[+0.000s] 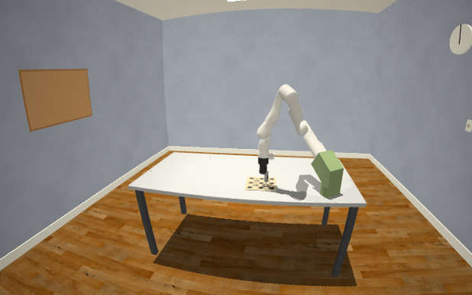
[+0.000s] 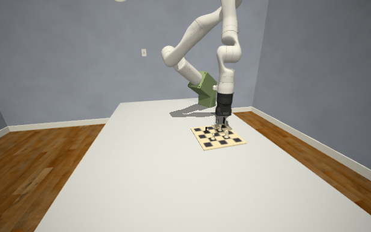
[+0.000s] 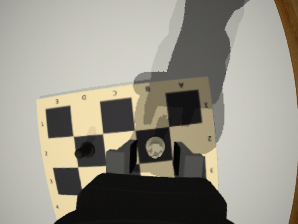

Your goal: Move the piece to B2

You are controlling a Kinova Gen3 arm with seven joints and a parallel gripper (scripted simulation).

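A small chessboard point(image 2: 218, 137) lies on the white table; it also shows in the top view point(image 1: 260, 183) and in the wrist view point(image 3: 127, 143). My gripper point(image 2: 220, 127) points straight down over the board's far side, near the arm's base. In the wrist view its fingers stand open on either side of a pale piece point(image 3: 154, 147), seen from above on a dark square. I cannot tell whether the fingers touch it. A black piece point(image 3: 84, 151) stands two squares to the left. Two more white pieces point(image 2: 212, 137) point(image 2: 226, 133) and a black piece point(image 2: 206, 130) stand upright on the board.
The arm's green base block point(image 1: 328, 174) sits at the table's right end, beyond the board. The table edge point(image 2: 269, 136) runs close to the board's right side. The arm's shadow point(image 3: 200, 23) falls across the board's far corner.
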